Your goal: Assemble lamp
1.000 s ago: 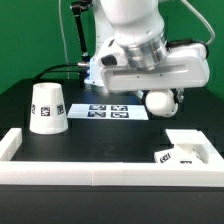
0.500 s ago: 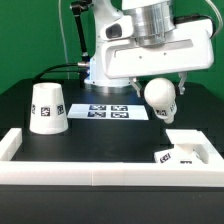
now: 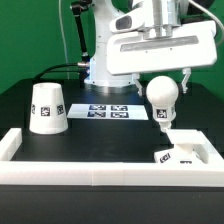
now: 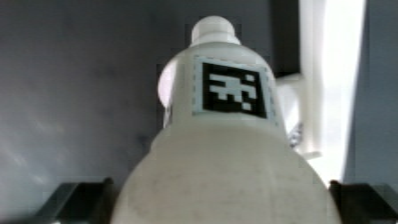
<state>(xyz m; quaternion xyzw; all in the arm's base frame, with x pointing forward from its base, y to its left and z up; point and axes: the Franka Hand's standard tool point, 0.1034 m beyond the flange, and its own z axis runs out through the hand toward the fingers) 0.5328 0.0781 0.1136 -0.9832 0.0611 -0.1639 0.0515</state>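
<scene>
My gripper [image 3: 165, 84] is shut on the lamp bulb [image 3: 162, 95], gripping its round ball. The bulb hangs clear of the table with its tagged stem [image 3: 160, 122] pointing down. In the wrist view the bulb [image 4: 222, 130] fills the picture between the dark fingers [image 4: 80, 200], and the gripper [image 4: 217, 205] is closed on it. The flat square base [image 3: 186, 147] lies just below and to the exterior view's right of the stem tip. The cup-shaped shade [image 3: 47, 107] stands mouth down at the exterior view's left.
The marker board [image 3: 110, 112] lies in the middle behind the bulb. A long white border rail [image 3: 100, 172] runs along the front and turns back at both ends. The arm's base [image 3: 100, 70] stands behind, with a cable beside it.
The gripper has risen with the bulb. The bulb now hangs higher, its stem showing below the ball.
</scene>
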